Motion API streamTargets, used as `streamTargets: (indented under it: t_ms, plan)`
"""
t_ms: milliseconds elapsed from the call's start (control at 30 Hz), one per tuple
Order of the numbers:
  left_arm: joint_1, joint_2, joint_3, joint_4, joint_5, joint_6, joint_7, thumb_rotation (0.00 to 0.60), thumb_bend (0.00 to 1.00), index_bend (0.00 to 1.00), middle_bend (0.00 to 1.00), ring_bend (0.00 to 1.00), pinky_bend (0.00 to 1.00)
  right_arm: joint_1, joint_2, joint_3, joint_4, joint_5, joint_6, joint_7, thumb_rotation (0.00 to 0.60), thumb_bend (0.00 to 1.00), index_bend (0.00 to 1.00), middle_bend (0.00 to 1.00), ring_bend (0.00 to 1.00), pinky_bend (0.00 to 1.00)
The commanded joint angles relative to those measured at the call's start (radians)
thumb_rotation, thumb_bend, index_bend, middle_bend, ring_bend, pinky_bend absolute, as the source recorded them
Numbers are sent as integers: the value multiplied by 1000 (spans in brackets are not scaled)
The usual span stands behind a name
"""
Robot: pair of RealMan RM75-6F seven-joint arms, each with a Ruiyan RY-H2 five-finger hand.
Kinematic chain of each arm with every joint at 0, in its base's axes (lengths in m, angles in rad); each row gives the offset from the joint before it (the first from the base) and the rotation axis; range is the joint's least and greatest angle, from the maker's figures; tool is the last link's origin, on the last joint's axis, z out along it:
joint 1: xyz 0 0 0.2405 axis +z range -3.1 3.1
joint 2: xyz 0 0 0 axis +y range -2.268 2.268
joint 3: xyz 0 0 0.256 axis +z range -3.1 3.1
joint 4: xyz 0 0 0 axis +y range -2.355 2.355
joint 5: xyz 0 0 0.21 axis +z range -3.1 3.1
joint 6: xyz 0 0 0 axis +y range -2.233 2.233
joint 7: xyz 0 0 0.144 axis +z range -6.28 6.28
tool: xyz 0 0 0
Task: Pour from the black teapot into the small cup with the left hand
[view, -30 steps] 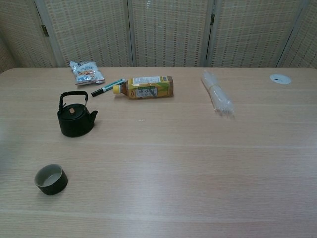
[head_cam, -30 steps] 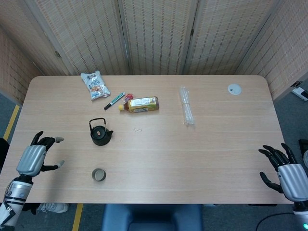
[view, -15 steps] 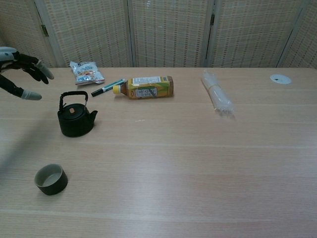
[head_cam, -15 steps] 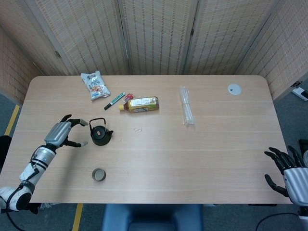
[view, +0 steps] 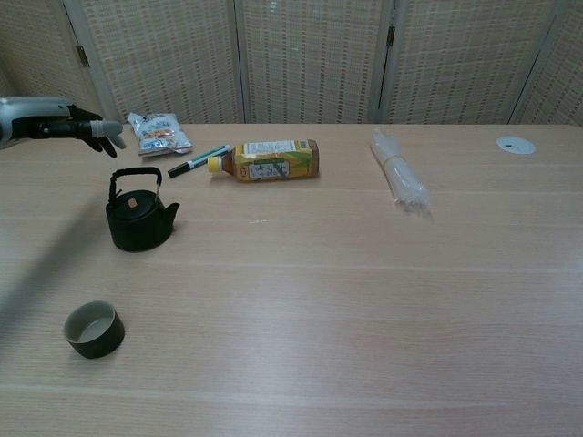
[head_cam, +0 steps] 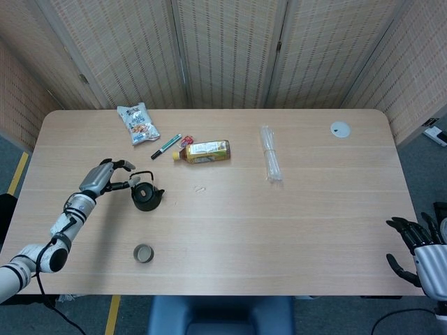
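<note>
Left hand [head_cam: 105,178] hovers w/ fingers [view: 102,131] spread, holding nothing, lined up for the bail handle. The small black round-bodied teapot [head_cam: 145,195] sits upright just beyond the fingertips, not touched. The small dark ceramic cup [head_cam: 143,253] stands apart, nearer the robot. Snack bag, marker & bottle lie further off, so there's room. Right hand [head_cam: 426,252] idles off the table edge, fingers apart.

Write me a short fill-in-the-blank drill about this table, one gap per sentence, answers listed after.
1. The left hand hovers beside the black teapot, holding ____.
2. The small cup stands upright, nearer to the robot than the ____.
3. The bottle lies on its side between the marker and the bundle of clear ____.
4. The teapot's handle stands ____ over its lid.

Missing words: nothing; teapot; straws; upright
</note>
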Motion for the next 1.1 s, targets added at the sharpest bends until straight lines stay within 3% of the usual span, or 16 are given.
streamTargets:
  t_ms: [33, 633, 1100]
  plan:
    - [-29, -36, -3, 54, -54, -40, 27, 207, 188, 301, 320, 208, 0, 1, 0, 2, -1, 1, -1, -1, 600, 352, 213, 226, 219, 0]
    - [-96, -175, -1, 267, -158, -129, 91, 205, 189, 302, 320, 209, 0, 6, -2, 12, -4, 33, -31, -10, 600, 352, 236, 226, 221, 0]
    - [-108, -191, -4, 246, -132, -127, 105, 206, 189, 325, 370, 241, 0, 7, -5, 15, -4, 44, -43, -10, 600, 353, 236, 227, 222, 0]
